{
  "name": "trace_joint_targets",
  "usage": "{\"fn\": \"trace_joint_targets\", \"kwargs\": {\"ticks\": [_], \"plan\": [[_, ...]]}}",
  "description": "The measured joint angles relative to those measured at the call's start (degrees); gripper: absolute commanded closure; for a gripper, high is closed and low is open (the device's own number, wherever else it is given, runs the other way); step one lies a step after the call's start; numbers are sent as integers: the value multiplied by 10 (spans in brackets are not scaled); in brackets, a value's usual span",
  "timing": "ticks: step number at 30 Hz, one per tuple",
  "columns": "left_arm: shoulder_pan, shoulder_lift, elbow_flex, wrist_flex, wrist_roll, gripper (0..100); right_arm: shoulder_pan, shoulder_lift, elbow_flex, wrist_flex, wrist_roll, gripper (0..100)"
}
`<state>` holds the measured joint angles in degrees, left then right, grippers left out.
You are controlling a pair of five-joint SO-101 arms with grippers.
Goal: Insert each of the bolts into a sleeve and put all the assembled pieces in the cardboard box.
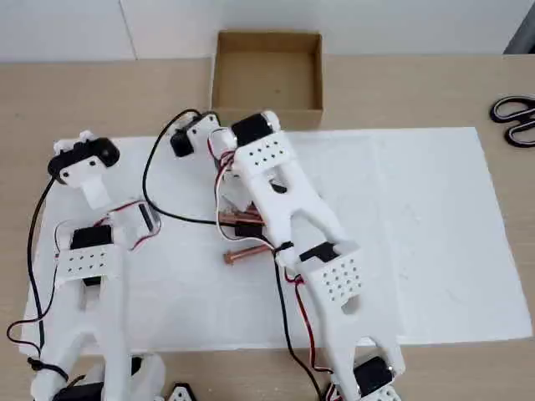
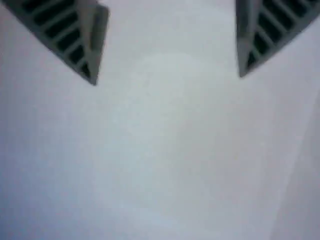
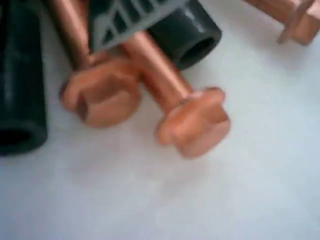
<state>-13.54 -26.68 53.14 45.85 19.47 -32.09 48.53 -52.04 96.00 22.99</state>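
Two copper bolts with hex flange heads lie side by side on the white paper, one (image 3: pixel 190 120) nearer the middle and one (image 3: pixel 100 97) beside it. Black sleeves (image 3: pixel 192 37) (image 3: pixel 20 85) flank them, and another bolt head (image 3: pixel 300 22) lies farther off. My right gripper (image 3: pixel 130 20) hangs right over the bolt shafts. In the high view it is hidden under the right arm, above the bolt cluster (image 1: pixel 238 219). A single bolt (image 1: pixel 247 255) lies just in front. My left gripper (image 2: pixel 167 75) (image 1: pixel 84 167) stands open over bare paper at the left. The cardboard box (image 1: pixel 267 79) stands at the back.
A white paper sheet (image 1: pixel 418 234) covers most of the wooden table. Scissors (image 1: pixel 514 117) lie at the far right edge. Black cables (image 1: pixel 155 196) loop across the paper between the two arms.
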Motion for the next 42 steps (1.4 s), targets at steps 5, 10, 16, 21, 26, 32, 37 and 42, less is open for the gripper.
{"fn": "trace_joint_targets", "kwargs": {"ticks": [5, 10, 16, 21, 26, 32, 37, 42], "plan": [[0, 0, 0, 0, 0, 825, 5, 1, 0, -8, 7, 883], [0, 0, 0, 0, 0, 825, 5, 1, 0, -9, 16, 883], [0, 0, 0, 0, 0, 825, 11, 18, -9, -15, 18, 845], [0, 0, 0, 0, 0, 825, 11, 35, -12, -20, 19, 833], [0, 0, 0, 0, 0, 825, 11, 40, -12, -20, 19, 833], [0, 0, 0, 0, 0, 825, 12, 43, -12, -27, 24, 839], [0, 0, 0, 0, 0, 825, 16, 47, -11, -39, 24, 895], [0, 0, 0, 0, 0, 825, 20, 67, -16, -47, 24, 898]]}}
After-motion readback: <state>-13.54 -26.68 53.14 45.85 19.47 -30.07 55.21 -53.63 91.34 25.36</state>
